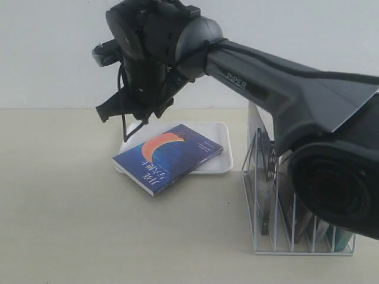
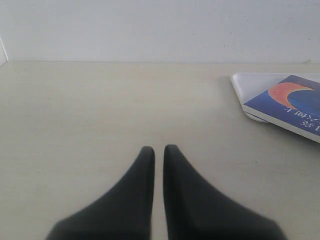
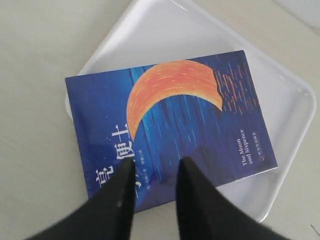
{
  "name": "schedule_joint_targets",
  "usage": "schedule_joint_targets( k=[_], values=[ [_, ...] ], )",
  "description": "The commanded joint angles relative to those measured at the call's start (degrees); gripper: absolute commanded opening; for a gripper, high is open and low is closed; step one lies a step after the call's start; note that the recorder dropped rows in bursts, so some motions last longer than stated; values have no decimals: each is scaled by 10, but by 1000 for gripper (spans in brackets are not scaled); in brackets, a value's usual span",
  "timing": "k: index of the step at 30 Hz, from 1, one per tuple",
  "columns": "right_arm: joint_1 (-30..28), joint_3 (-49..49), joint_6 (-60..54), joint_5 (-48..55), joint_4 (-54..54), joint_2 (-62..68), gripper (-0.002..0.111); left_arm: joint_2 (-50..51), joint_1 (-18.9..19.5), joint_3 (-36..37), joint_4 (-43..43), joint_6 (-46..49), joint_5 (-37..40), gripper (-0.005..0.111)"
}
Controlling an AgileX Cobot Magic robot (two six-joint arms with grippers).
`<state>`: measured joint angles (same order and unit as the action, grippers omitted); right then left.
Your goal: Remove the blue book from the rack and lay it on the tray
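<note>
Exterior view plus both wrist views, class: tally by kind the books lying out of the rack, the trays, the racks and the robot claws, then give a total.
Books out of the rack: 1, the blue book
Trays: 1, the tray
Racks: 1, the rack
Claws: 2, the left claw and the right claw
Total: 5
</note>
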<state>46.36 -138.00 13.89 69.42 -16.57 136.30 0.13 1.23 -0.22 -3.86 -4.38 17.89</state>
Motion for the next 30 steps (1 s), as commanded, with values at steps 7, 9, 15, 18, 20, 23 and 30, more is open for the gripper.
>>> schedule_joint_targets(
  k=[7,9,15,18,20,23,30],
  values=[
    [14,-3,-42,5,87,-106,0,-1,-5,2,-1,1,-3,6],
    [28,-2,-61,5,101,-123,0,-1,-5,2,-1,1,-3,6],
    [63,112,-66,5,41,-205,0,-1,-5,2,-1,1,-3,6],
    [62,234,-58,5,25,-282,0,-1,-5,2,-1,1,-3,6],
    [62,344,-24,5,-23,-353,0,-1,-5,2,-1,1,-3,6],
    [62,543,18,-63,-52,-493,0,-1,-5,2,-1,1,-3,6],
    [62,666,44,-84,-27,-665,0,-1,-5,2,-1,1,-3,6]
  ],
)
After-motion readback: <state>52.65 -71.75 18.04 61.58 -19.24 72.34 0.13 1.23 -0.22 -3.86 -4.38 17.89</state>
